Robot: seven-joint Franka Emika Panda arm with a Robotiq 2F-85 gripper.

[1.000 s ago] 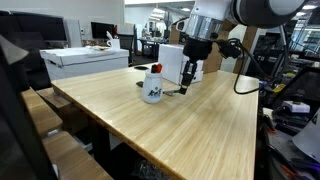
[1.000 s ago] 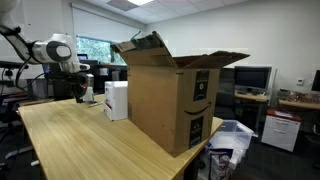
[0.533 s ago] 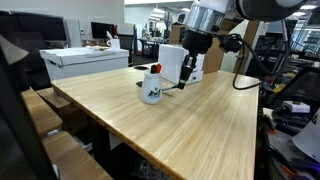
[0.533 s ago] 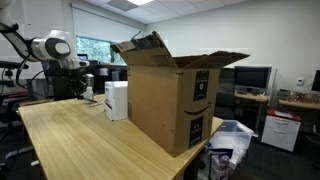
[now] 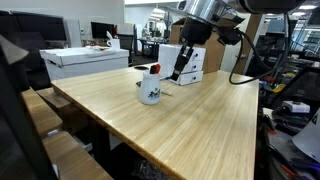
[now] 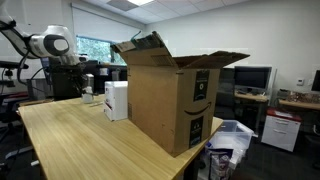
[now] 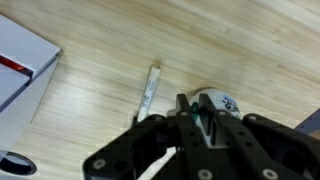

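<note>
In the wrist view my gripper (image 7: 190, 105) has its jaws nearly together, with a small teal thing pinched at the tips; it looks like a thin marker. Just beyond the tips stands a white printed mug (image 7: 225, 103). A pale pen (image 7: 150, 92) lies on the wooden table to the left of the fingers. In an exterior view the gripper (image 5: 176, 76) hangs above the table, up and to the right of the mug (image 5: 151, 92), clear of both. The arm also shows at the far left in an exterior view (image 6: 52, 45).
A white box (image 5: 197, 60) stands behind the gripper, and its corner shows in the wrist view (image 7: 20, 65). A large open cardboard box (image 6: 170, 95) sits on the table (image 5: 190, 125) with a white box (image 6: 116, 100) beside it. Another white box (image 5: 85, 60) rests on a neighbouring desk.
The gripper has risen off the table and drifted a little toward the mug. Its jaws have stayed as they were. The mug has shifted slightly; the pen has not moved.
</note>
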